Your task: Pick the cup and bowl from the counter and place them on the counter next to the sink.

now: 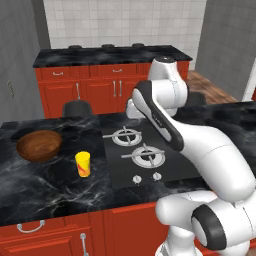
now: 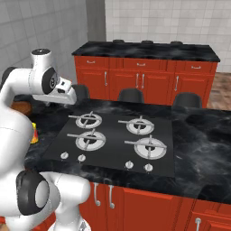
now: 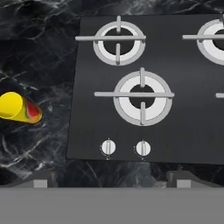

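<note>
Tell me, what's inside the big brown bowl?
The bowl on the counter shows just its shiny wooden inside, nothing in what's visible. Its near rim hides part of the bottom.

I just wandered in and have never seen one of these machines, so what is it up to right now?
A white robot arm is poised above a black kitchen counter, holding nothing. Its gripper hangs over the gas hob, fingers apart. The yellow cup stands upright on the counter left of the hob, and the brown wooden bowl sits further left, apart from it. Neither has been picked up yet, so the job of moving them has barely started.
</note>
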{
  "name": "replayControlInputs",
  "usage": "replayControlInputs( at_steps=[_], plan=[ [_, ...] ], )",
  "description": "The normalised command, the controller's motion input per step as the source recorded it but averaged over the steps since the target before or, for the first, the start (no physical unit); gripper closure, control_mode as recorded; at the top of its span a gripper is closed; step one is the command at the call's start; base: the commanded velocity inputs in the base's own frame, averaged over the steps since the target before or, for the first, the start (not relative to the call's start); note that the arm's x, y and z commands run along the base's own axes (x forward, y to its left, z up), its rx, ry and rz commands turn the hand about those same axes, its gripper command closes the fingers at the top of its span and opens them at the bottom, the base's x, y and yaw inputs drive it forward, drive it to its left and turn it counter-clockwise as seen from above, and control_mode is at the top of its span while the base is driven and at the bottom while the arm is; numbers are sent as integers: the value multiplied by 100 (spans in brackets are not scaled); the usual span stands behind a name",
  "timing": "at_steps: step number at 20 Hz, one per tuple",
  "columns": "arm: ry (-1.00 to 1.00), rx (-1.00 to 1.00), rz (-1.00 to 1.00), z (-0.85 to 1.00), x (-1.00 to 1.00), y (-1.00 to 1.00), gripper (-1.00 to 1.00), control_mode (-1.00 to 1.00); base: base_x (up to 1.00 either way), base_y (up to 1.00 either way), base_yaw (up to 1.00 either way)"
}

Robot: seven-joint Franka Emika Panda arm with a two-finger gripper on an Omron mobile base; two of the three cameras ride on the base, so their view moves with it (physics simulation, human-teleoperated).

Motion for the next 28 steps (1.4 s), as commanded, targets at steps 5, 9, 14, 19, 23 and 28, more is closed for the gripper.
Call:
replayControlInputs(
  at_steps=[5, 9, 14, 19, 23, 28],
  plan=[
    [9, 0, 0, -2, 0, 70, -100, -100, 0, 0, 0],
    [15, 0, 3, 0, 0, 58, -100, -100, 0, 0, 0],
    [16, 0, 17, 0, 0, 15, -100, -100, 0, 0, 0],
    [5, 0, 13, -15, 0, 11, -100, -100, 0, 0, 0],
    [0, 0, 5, -46, 0, 16, -100, -100, 0, 0, 0],
    [0, 0, 2, -38, 4, 27, -100, -100, 0, 0, 0]
  ],
)
